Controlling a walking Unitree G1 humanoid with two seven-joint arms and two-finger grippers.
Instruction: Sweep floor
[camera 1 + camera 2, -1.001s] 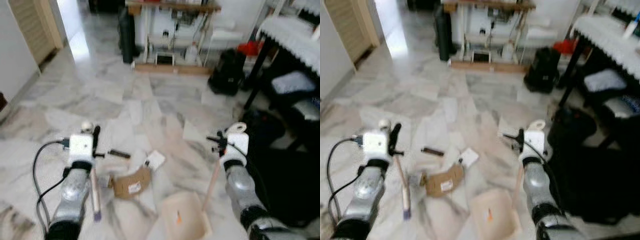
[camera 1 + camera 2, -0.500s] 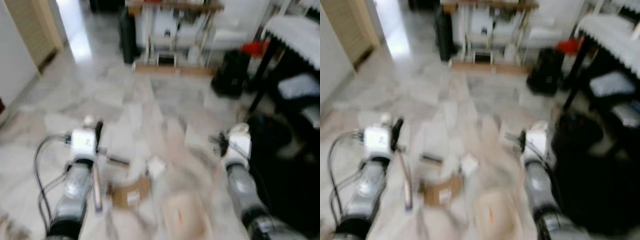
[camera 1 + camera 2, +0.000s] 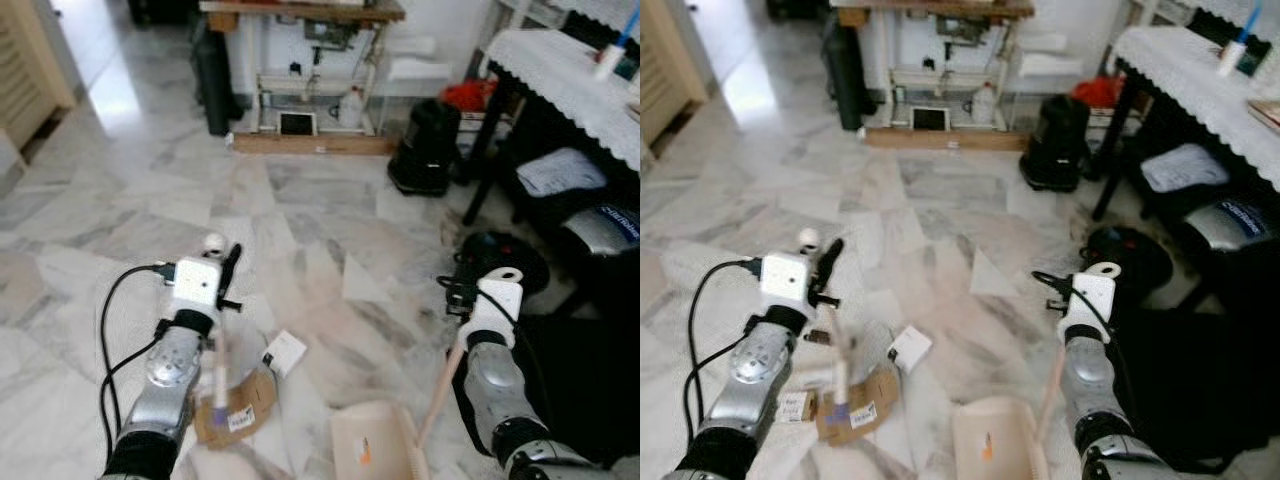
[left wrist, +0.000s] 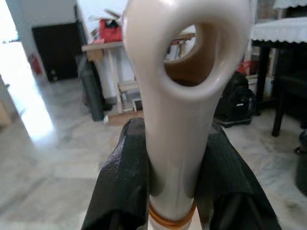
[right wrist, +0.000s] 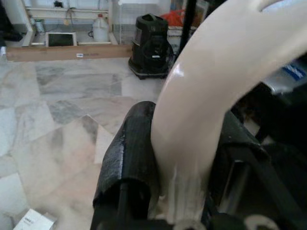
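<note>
Broom (image 3: 218, 375) shifted onto cardboard (image 3: 238, 412), clamped in left gripper (image 4: 165, 158), dustpan (image 3: 368, 448) right

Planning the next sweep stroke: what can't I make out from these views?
- Broom head: blurred, eye views.
- Dustpan: near part cut by the bottom edge.
- Cardboard label: too small to read.
- Floor by the litter: blocked by handles in both wrist views.

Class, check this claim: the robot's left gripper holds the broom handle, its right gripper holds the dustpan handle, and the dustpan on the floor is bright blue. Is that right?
Not quite. The dustpan is cream, not blue, as the left eye view shows. The rest stands: the left gripper is shut on the broom handle, and the right gripper is shut on the dustpan handle.
</note>
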